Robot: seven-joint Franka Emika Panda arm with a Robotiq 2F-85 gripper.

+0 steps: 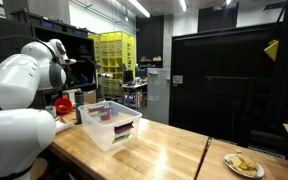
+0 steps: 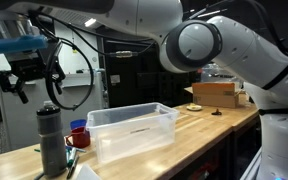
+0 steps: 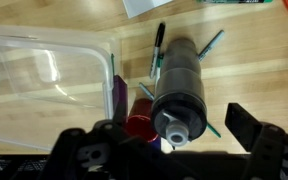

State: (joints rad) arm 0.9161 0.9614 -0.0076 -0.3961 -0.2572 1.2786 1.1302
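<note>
My gripper (image 3: 169, 142) is open and empty, straight above a dark grey bottle (image 3: 179, 80) that stands upright on the wooden table. In an exterior view the gripper (image 2: 29, 75) hangs well above the bottle (image 2: 50, 140), apart from it. A red cup (image 3: 139, 125) stands right beside the bottle, also seen in an exterior view (image 2: 77, 135). A clear plastic bin (image 2: 134, 130) sits next to them, with a purple item (image 3: 119, 95) at its wall. The bin (image 1: 111, 122) and the cup (image 1: 62, 103) also show in an exterior view.
Several pens (image 3: 159, 45) lie on the table around the bottle. A plate with food (image 1: 244, 165) sits near the table's end. A cardboard box (image 2: 216, 93) stands on the far end of the table. Shelves and dark cabinets (image 1: 224, 80) stand behind.
</note>
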